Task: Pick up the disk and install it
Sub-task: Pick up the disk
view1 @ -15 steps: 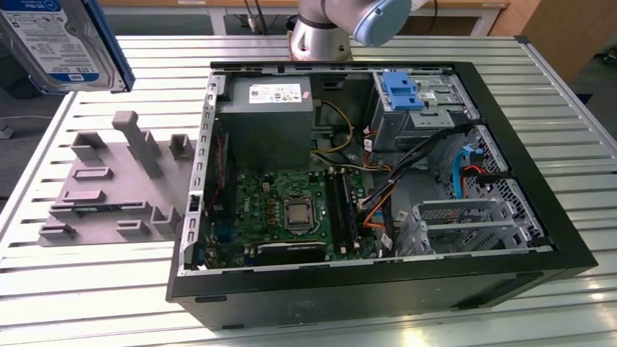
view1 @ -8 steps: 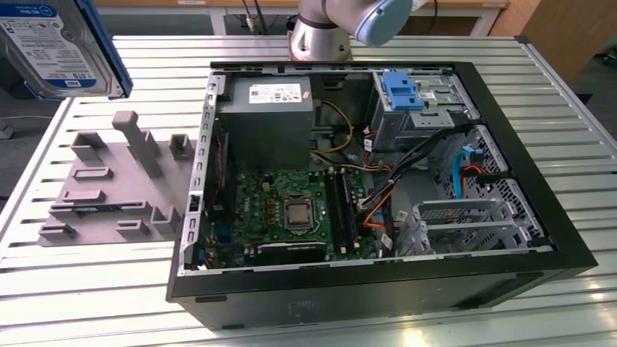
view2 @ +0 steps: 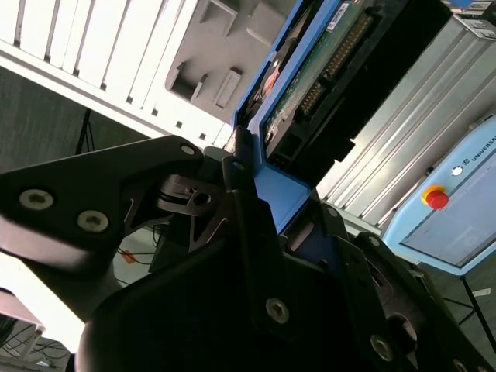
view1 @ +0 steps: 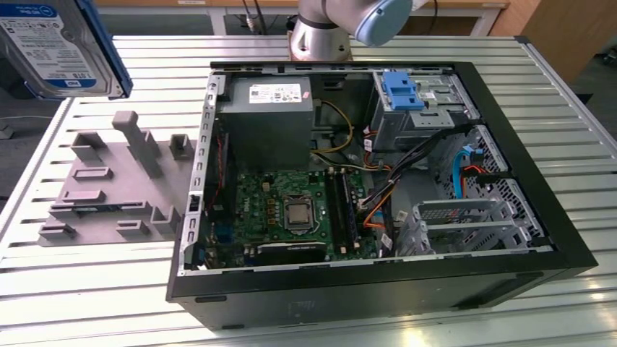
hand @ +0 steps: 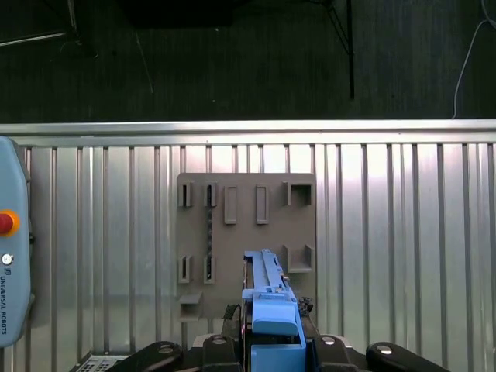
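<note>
The pincer (hand: 273, 345) is clamped on the blue carrier edge of the disk (view1: 58, 47). It holds the disk edge-on, clear above the grey slotted holder (hand: 248, 225) on the counter (hand: 403, 232), probably to clear its posts. The open computer case (view1: 386, 296) sits right beside the holder.

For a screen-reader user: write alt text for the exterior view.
A disk in a blue carrier hangs in the air at the exterior view's upper left. Below it a grey fixture plate lies on the slatted metal table, beside an open computer case with its circuit board exposed.
</note>
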Controlling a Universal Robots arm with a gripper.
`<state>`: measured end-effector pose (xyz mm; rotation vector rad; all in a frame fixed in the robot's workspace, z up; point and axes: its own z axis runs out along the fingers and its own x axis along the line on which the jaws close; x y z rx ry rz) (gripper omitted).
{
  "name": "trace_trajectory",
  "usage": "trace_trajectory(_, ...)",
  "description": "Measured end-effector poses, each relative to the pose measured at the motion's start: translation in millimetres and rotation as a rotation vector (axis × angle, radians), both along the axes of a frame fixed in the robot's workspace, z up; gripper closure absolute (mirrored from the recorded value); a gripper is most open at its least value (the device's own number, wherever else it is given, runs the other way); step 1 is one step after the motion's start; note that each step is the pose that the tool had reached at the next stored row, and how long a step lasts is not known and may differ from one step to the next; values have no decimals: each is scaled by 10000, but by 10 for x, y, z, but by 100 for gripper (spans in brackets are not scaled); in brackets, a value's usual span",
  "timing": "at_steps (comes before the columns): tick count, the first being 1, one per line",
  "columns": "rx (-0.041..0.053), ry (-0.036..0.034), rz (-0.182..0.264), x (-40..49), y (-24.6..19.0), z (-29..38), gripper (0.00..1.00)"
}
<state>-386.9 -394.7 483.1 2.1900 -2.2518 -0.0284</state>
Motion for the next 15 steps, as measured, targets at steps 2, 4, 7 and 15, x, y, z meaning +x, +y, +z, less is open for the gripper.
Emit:
trace_trajectory(2,-1,1,1,13,0,0,64)
trace_trajectory(4,0,1,0,28,0,0,64)
trace_trajectory(7,-1,2,-1,53,0,1,64)
trace_trajectory(15,-1,1,-1,110,0,0,64)
